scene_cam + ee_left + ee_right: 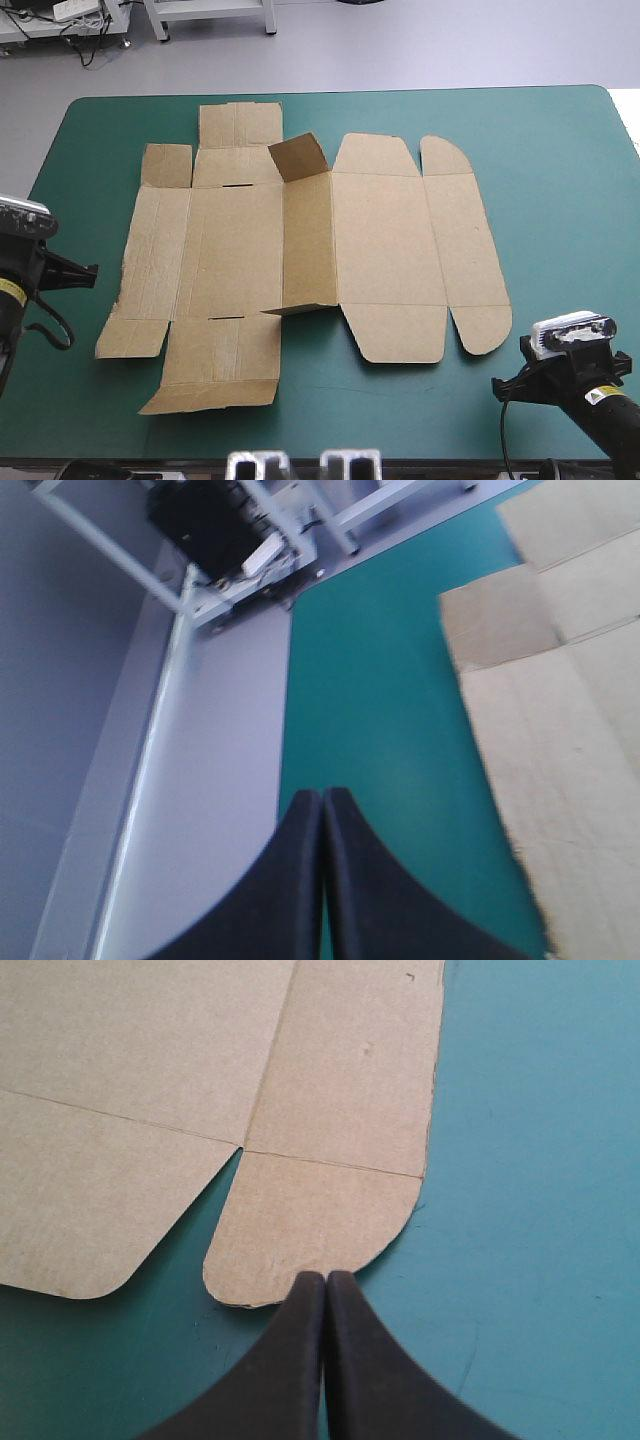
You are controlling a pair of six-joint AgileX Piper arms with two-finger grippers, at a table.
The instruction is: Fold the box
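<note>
Looking down on a brown box [330, 250], spread as a cut sheet over the middle of the teal-green table [560, 150]. Mostly flat, save for one small flap [298, 157] standing up near the far side and a narrow panel [309, 240] next to it, seemingly lifted a little at its near end.

Left gripper [323, 800]: clenched, with the black fingers pressed into one point and nothing between them. Hanging over the table's left edge, with bare cover ahead and the box off to one side, near but apart. Only the sheet's left panels and a corner flap in sight from there.

Right gripper [326, 1278]: likewise pinched together on nothing. Pointing straight at the rounded flap [300, 1230] at the sheet's near right corner, tips just at its curved edge. Not touching the board but hovering above it.

From above, both arms at the table's margins and outside the sheet's outline: one at the left edge, the other at the near right corner.
</note>
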